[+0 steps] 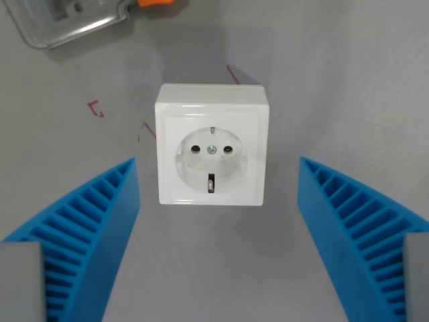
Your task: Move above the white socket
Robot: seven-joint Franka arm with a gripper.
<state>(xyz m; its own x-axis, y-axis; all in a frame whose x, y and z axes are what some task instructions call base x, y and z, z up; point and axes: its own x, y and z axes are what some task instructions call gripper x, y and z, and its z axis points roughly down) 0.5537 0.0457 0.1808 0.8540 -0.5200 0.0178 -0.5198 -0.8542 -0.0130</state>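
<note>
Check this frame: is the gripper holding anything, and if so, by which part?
Nothing is held. The gripper is open, its blue fingers wide apart and touching nothing; the white socket sits on the table between them, clear of both.

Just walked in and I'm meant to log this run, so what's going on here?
A robot arm's wrist camera looks straight down at a white socket sitting on a grey table. The gripper is open, its two blue ribbed fingers spread on either side of the socket without touching it. Nothing is held. The socket lies roughly centred between them, so the arm looks about in place above it. A clear plastic object lies at the view's upper left.
</note>
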